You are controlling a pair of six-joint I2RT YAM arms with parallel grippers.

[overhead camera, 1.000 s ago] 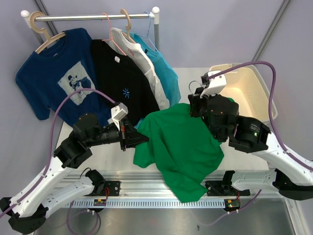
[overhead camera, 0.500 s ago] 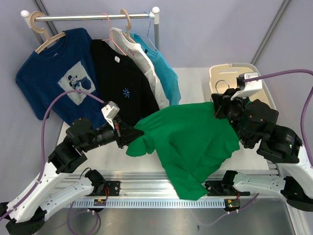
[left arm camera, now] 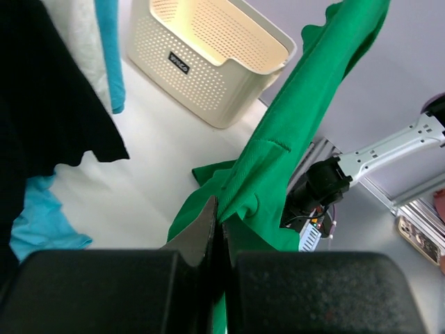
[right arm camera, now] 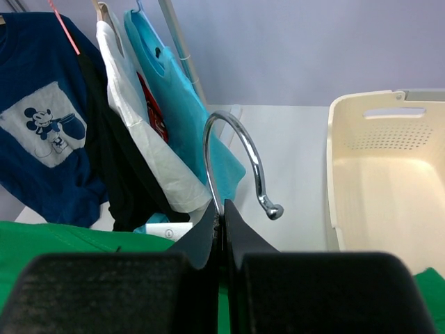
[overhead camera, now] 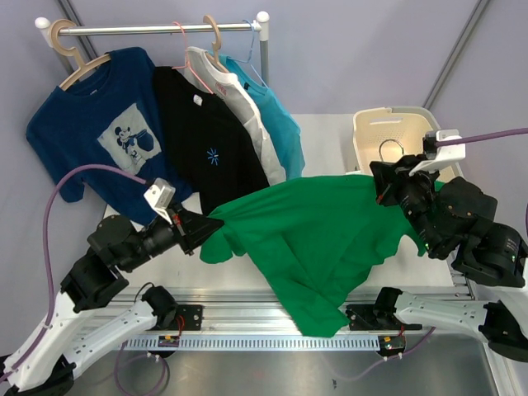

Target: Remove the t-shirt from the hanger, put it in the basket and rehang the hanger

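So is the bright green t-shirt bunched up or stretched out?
Stretched out: bright green t-shirt spans between left tool and right tool.

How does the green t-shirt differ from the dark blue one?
The green t-shirt is plain; the blue t-shirt has a cartoon print. The green t-shirt is pulled out sideways over the table; the blue t-shirt hangs from the rail. Both are short-sleeved.
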